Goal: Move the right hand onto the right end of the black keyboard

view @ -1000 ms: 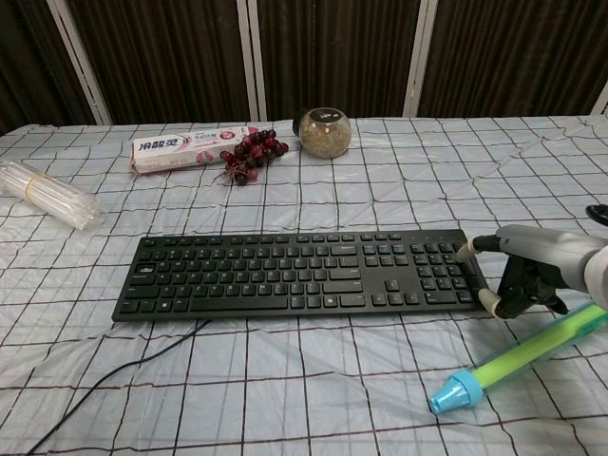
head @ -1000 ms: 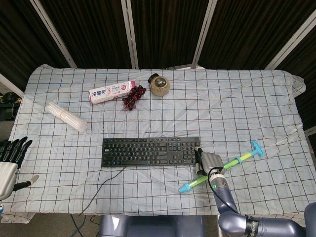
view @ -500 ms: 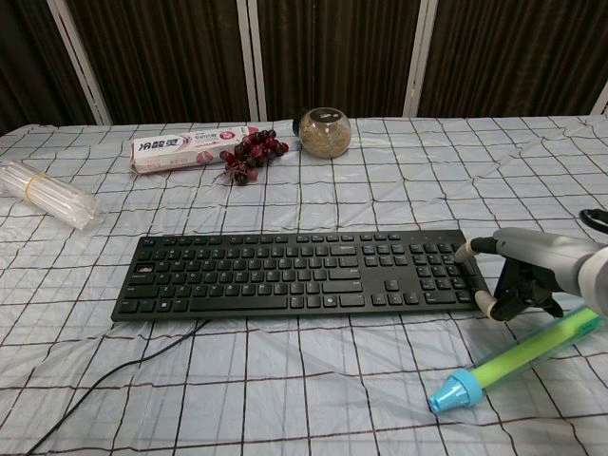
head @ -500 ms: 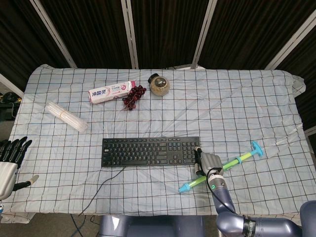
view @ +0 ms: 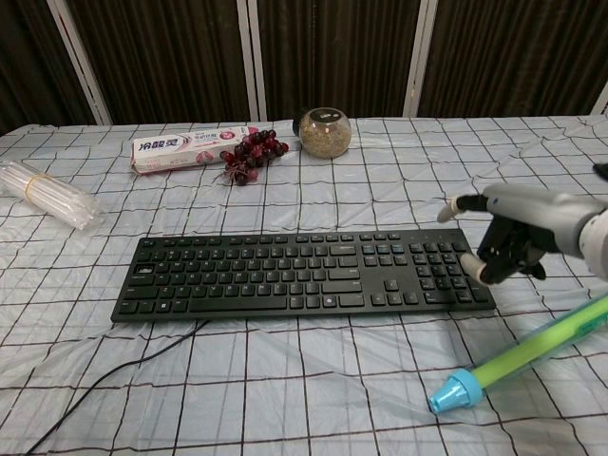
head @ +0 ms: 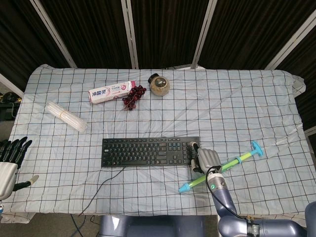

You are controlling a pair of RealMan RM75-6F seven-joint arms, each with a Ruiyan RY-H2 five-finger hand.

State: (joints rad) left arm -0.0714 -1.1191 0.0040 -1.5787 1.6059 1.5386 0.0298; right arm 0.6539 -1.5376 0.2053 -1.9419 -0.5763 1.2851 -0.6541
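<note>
Flat black keyboard (view: 302, 275) lies mid-cloth on the checked tablecloth (view: 380, 180). Right hand (view: 508, 233) hangs over the keyboard's right end, fingers apart, grasping nothing. Left hand (head: 10, 158) sits far left of the keyboard, released. Round glass jar (view: 325, 132) beyond the keyboard holds tan grainy filling.

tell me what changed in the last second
The right robot hand rose off the cloth beside the keyboard and shifted left, so it now hangs over the keyboard's right end. It holds nothing. The keyboard, syringe toy and left robot hand stayed put.
</note>
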